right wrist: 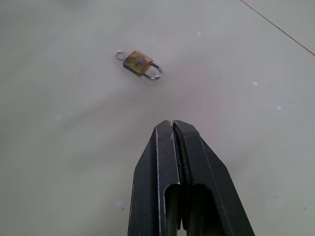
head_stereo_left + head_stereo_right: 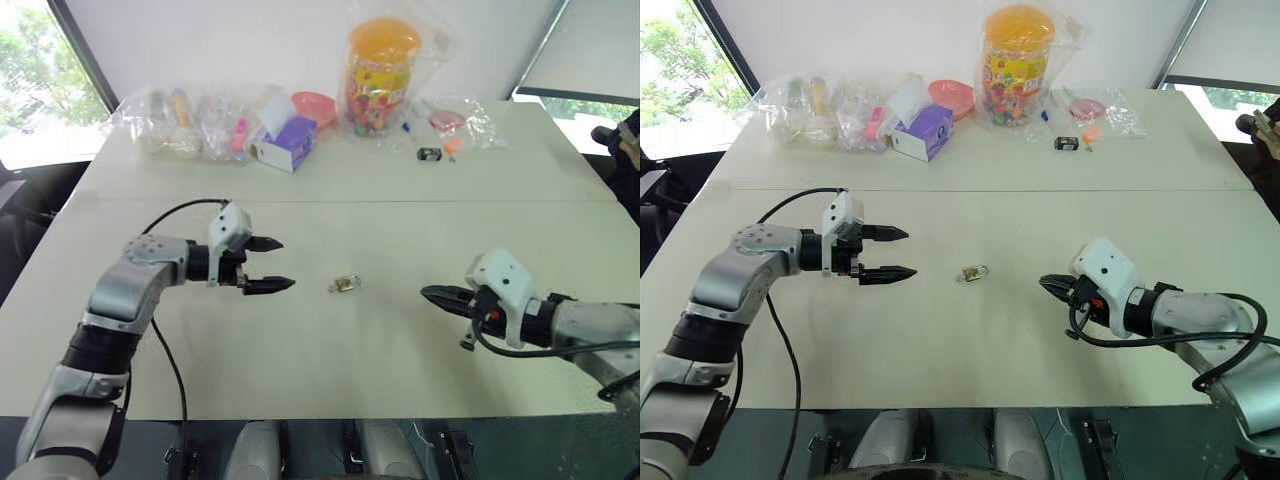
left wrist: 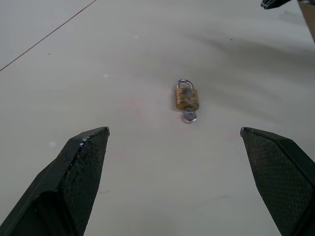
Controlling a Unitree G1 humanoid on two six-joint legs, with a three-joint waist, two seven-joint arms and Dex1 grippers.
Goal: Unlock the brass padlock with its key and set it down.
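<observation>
The brass padlock (image 2: pixel 344 285) lies flat on the white table (image 2: pixel 330 370), midway between my two grippers, touched by neither. Its silver shackle (image 3: pixel 184 83) looks closed. A small silver ring (image 3: pixel 190 116), seemingly the key's head, sticks out of the lock's base. My left gripper (image 2: pixel 286 264) hovers a short way left of the lock, pointing at it, open wide with nothing between its fingers (image 3: pixel 83 162). My right gripper (image 2: pixel 425 293) points at the lock from the right, shut and empty, its tip (image 1: pixel 172 123) a little short of the lock (image 1: pixel 139 64).
Along the table's far edge stand clear bags of small items (image 2: pixel 190 125), a purple and white box (image 2: pixel 285 143), a pink bowl (image 2: pixel 314 106), a bagged jar with an orange lid (image 2: pixel 380 75) and a small black object (image 2: pixel 430 154). A seam (image 2: pixel 400 201) crosses the table.
</observation>
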